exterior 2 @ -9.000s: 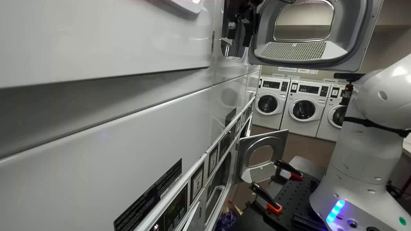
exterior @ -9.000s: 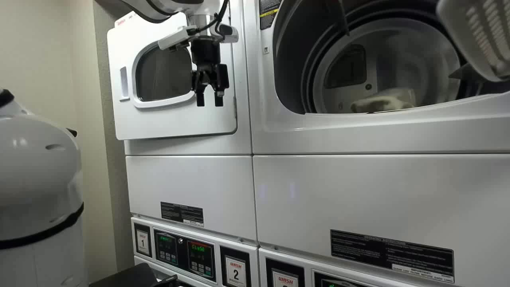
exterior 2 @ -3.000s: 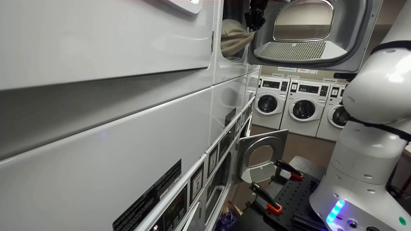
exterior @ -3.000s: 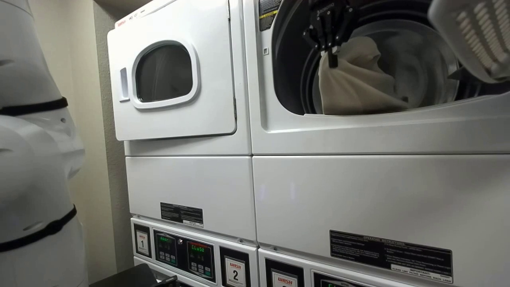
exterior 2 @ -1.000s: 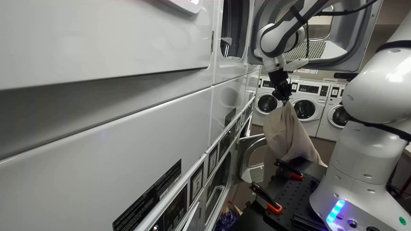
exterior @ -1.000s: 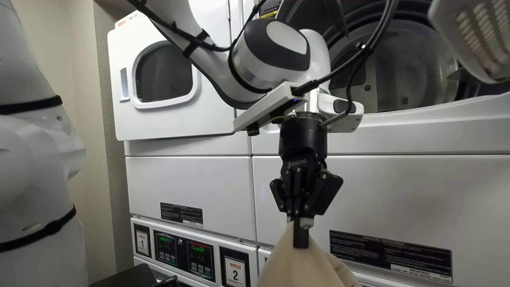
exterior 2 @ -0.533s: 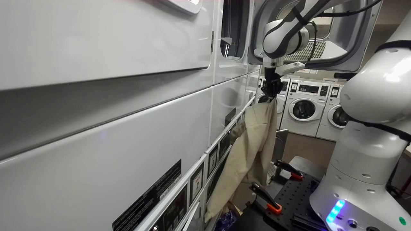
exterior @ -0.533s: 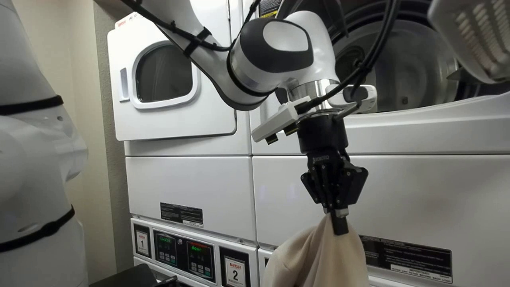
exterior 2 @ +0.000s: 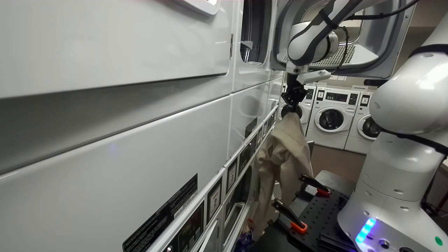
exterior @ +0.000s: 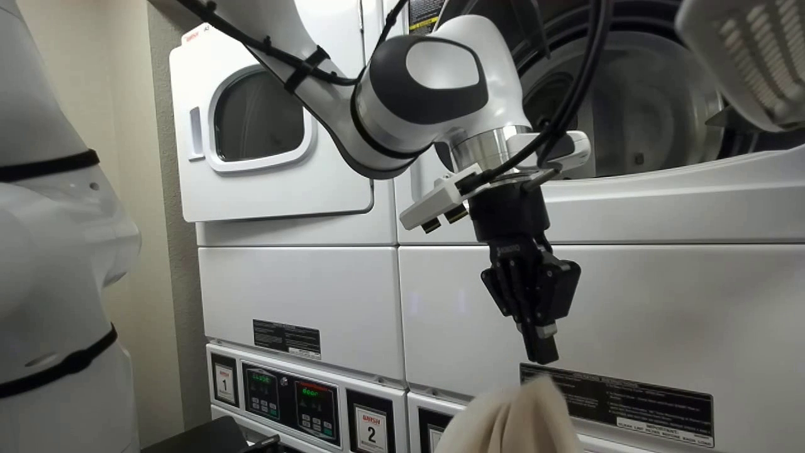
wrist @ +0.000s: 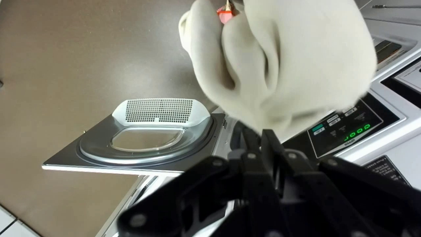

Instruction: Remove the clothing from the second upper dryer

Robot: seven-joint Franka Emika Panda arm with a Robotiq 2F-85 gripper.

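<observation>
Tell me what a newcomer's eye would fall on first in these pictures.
Most likely the bunched beige cloth garment just below the black two-fingered tool, with a gap between the two in an exterior view. After that, perhaps the bright blue light strip on the smooth white robot base, low on the right of an exterior view. The broad grey dryer door, open at the upper right of an exterior view, might come next.
</observation>
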